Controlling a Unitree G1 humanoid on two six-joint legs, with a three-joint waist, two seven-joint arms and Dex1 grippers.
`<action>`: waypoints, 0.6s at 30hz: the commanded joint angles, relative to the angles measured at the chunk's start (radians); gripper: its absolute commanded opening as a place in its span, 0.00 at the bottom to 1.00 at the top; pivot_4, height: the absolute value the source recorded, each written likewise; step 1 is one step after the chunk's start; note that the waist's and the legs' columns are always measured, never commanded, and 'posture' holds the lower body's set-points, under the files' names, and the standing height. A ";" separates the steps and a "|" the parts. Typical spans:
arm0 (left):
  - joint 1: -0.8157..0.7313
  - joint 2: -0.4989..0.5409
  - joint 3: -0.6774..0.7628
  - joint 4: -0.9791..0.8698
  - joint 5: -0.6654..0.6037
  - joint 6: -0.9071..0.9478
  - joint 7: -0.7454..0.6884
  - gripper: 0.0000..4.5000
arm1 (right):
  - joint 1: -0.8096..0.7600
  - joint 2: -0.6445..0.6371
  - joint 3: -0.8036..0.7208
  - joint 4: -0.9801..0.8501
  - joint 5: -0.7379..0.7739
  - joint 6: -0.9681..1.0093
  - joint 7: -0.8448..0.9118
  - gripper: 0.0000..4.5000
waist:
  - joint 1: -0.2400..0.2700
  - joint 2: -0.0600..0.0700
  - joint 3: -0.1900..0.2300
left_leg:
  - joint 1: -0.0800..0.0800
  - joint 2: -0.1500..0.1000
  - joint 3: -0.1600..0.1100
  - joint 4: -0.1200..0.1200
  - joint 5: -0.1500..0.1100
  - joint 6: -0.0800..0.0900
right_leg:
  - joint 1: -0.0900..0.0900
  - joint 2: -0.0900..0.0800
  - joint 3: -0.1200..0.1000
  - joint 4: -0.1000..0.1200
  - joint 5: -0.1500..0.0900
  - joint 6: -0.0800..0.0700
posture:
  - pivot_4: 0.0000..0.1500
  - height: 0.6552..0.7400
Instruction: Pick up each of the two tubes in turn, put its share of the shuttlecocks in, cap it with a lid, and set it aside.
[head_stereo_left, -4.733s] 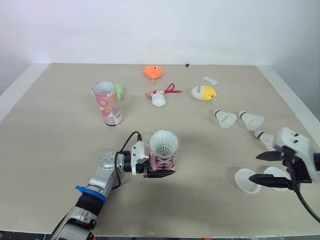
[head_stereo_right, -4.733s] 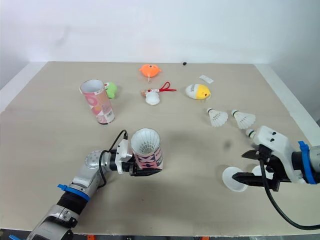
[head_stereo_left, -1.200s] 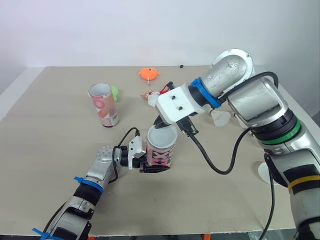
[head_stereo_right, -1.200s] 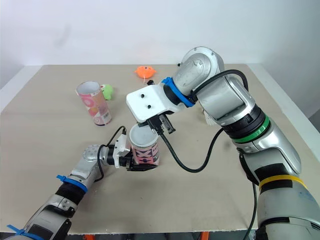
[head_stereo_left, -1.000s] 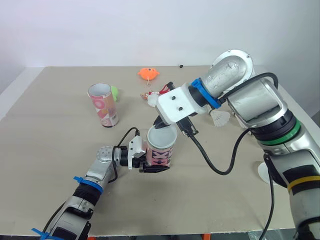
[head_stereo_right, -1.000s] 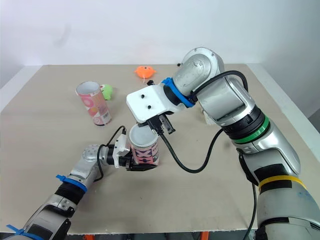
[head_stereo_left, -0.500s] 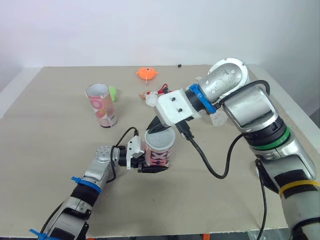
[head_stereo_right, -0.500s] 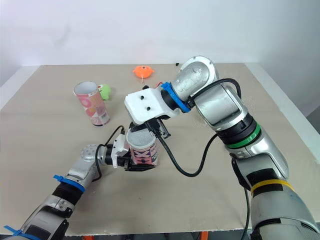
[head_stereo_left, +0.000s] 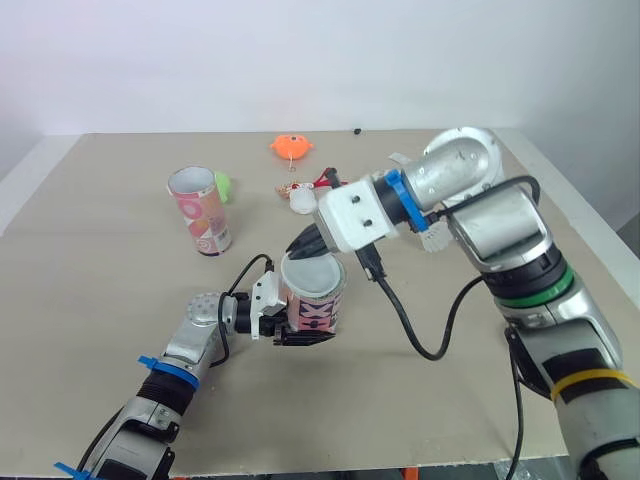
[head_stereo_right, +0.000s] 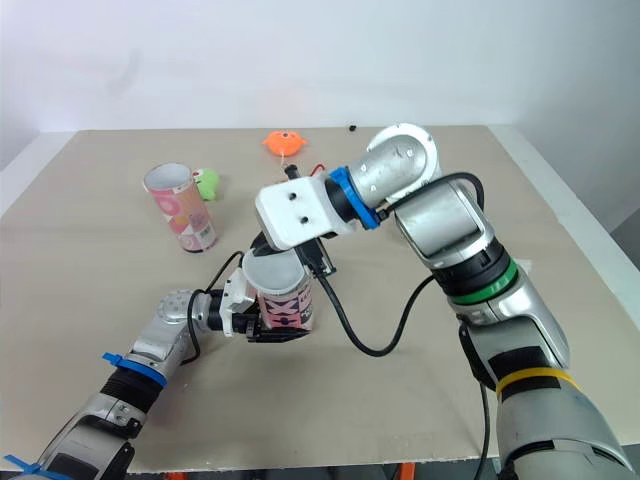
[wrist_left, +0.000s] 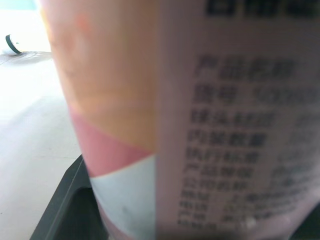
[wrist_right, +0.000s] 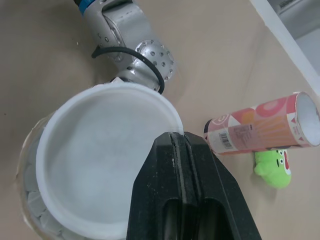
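Left tool (head_stereo_left: 306, 332) is clamped on the base of the near tube (head_stereo_left: 318, 303), which stands upright on the bench (head_stereo_left: 100, 290), near centre. The tube's wrap is pink, orange and white. The left wrist view shows blocks of small dark print on it, too blurred to read, and no brand is legible. A white lid (wrist_right: 102, 160) lies over the tube mouth, slightly off-centre, so shuttlecock feathers (wrist_right: 30, 200) show past its edge on one side. Right tool (wrist_right: 176, 137) reaches in from the right above the tube, both fingers pressed together and pinching the lid's rim. The right arm (head_stereo_left: 490, 230) and its black cable cross the middle of the bench and cover part of the far right side.

Farther left, well apart, the second tube (head_stereo_left: 200, 210) stands upright with its mouth open. It has a pink wrap with ring shapes and a barcode (wrist_right: 240, 134), digits unreadable. A green toy (head_stereo_left: 223, 185) sits just behind it. Farther centre is a white trinket (head_stereo_left: 301, 201) with a red cord. A loose shuttlecock (head_stereo_left: 433, 238) peeks out behind the right arm. Far centre is an orange toy (head_stereo_left: 291, 147), and beyond it a small black speck (head_stereo_left: 356, 130) near the bench's far edge.
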 joint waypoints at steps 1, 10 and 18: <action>0.012 0.037 0.003 0.038 0.048 0.025 0.016 0.66 | 0.022 -0.032 -0.031 -0.061 0.009 -0.006 0.002 0.02 | 0.000 0.000 0.000 | 0.000 0.000 0.000 0.000 0.000 0.000 | 0.000 0.000 0.000 0.000 0.000 0.000 | 1.00 1.00; 0.007 0.051 0.002 0.043 0.045 0.027 0.008 0.66 | 0.080 -0.049 -0.050 -0.078 -0.020 -0.030 -0.059 0.02 | 0.000 0.000 0.000 | 0.001 0.001 0.000 -0.001 0.000 0.000 | 0.000 0.001 0.000 0.000 -0.001 -0.002 | 1.00 1.00; 0.003 0.050 0.000 0.046 0.043 0.029 0.002 0.66 | -0.010 -0.047 -0.075 -0.078 0.094 0.039 0.029 0.02 | -0.001 0.000 0.000 | 0.001 0.004 0.001 -0.001 0.000 0.000 | -0.001 0.005 0.000 0.000 -0.001 -0.005 | 1.00 1.00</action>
